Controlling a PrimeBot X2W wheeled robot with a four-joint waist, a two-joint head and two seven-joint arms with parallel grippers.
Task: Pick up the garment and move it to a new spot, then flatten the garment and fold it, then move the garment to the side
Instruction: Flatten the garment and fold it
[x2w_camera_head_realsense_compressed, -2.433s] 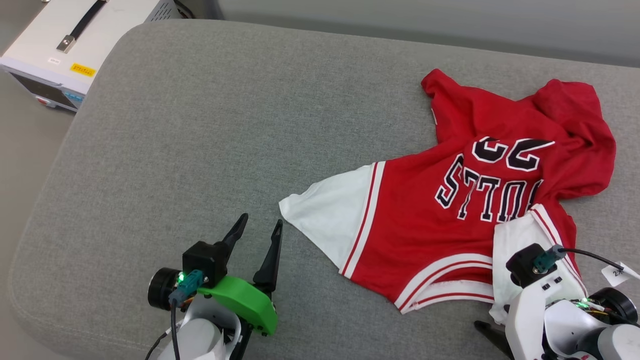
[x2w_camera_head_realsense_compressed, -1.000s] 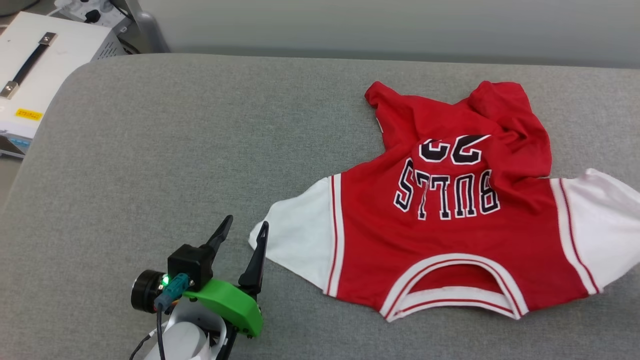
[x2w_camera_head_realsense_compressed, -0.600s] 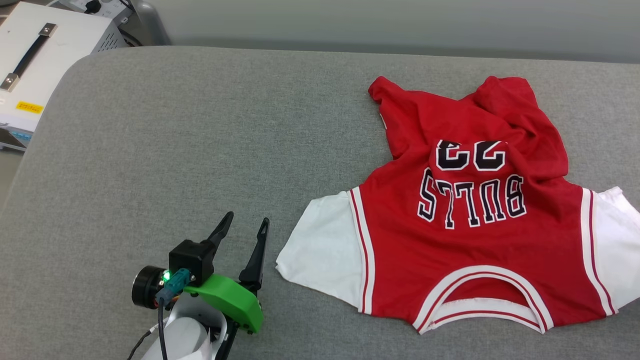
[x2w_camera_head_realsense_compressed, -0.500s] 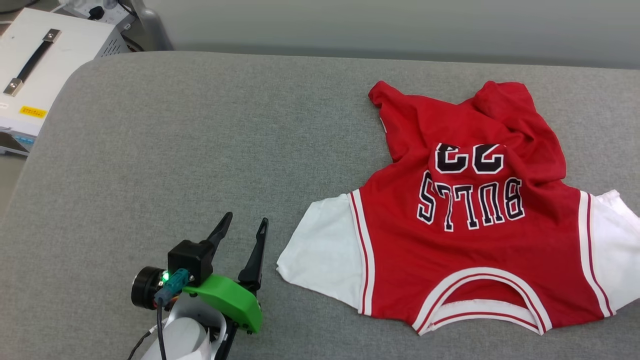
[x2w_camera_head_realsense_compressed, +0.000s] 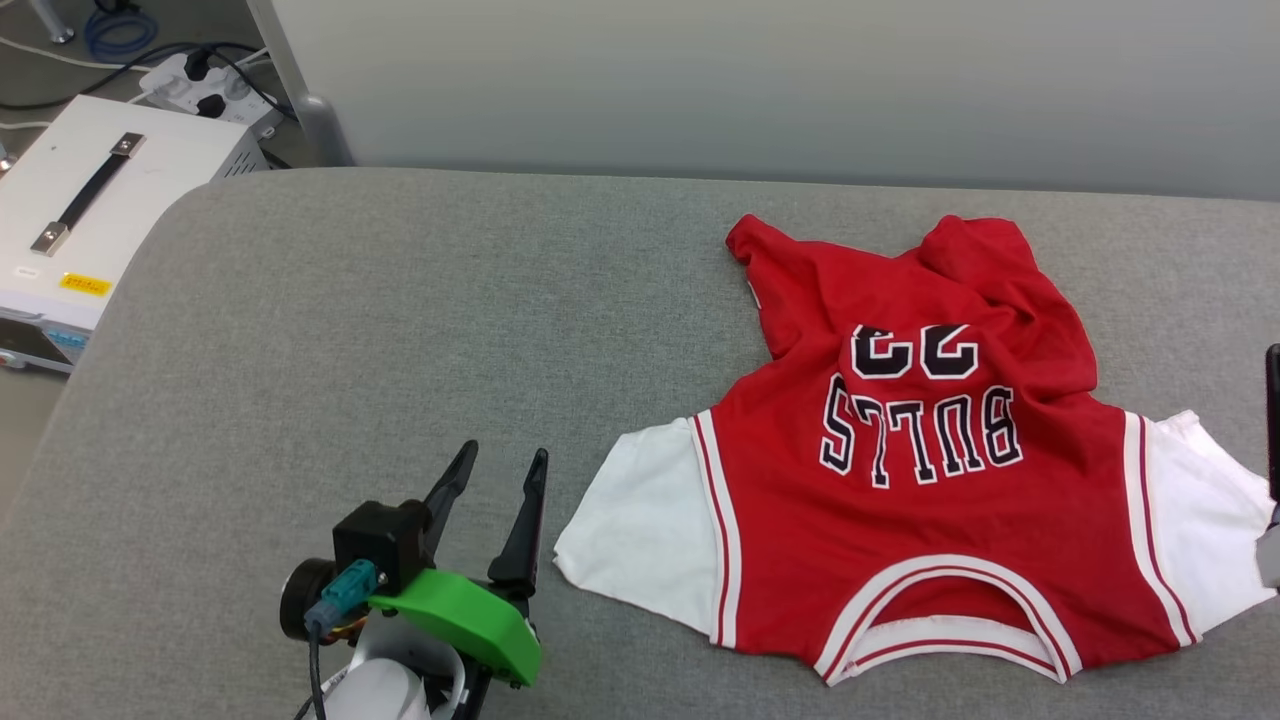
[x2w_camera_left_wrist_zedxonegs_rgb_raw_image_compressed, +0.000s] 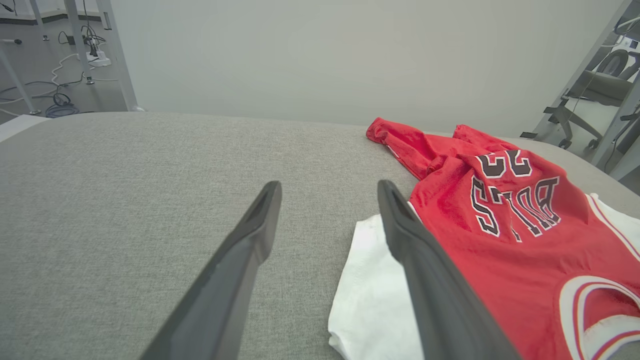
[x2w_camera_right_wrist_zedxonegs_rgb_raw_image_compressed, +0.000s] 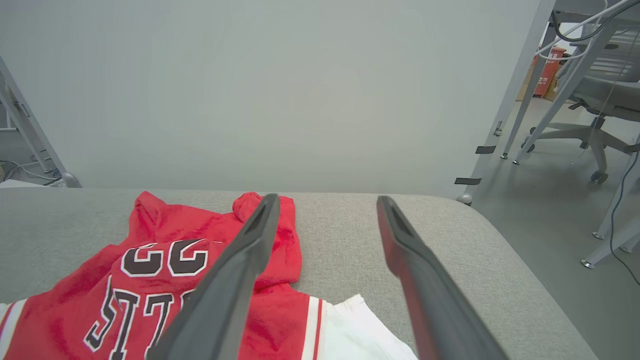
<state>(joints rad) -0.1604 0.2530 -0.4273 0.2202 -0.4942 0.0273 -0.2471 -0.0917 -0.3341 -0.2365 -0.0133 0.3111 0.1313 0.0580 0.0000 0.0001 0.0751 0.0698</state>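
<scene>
Item: we list the garment (x2w_camera_head_realsense_compressed: 900, 480), a red jersey-style T-shirt in soft knit with white short sleeves, red-and-white striped trim and black, white-outlined lettering.
Carrier: grey fabric-covered pad (x2w_camera_head_realsense_compressed: 400, 330) with rounded corners.
Position: we find the garment on the pad's right half. The lettered side is up, the collar points to the near edge, and the hem is bunched toward the far edge.
Lay: both sleeves are spread out. The body is creased and rumpled at the hem end, so we judge it not yet flat.
Handling: we judge it light, limp and not fragile. It should drape and wrinkle when lifted, and may drag on the pad's rough weave.
Hold points: we suggest the two bunched hem corners for pulling it flat, or else the sleeve seams.
Left gripper: the left gripper (x2w_camera_head_realsense_compressed: 505, 452) has its fingers spread wide and holds nothing. It sits near the pad's near edge, just beside the white sleeve on that side.
Right gripper: the right gripper (x2w_camera_right_wrist_zedxonegs_rgb_raw_image_compressed: 328, 198) is also spread wide and empty, above the other sleeve near the pad's right edge.
Containers: a white metal case (x2w_camera_head_realsense_compressed: 80, 220) with a black strap handle stands off the pad's far left corner. It is closed, and we cannot tell what is in it.
</scene>
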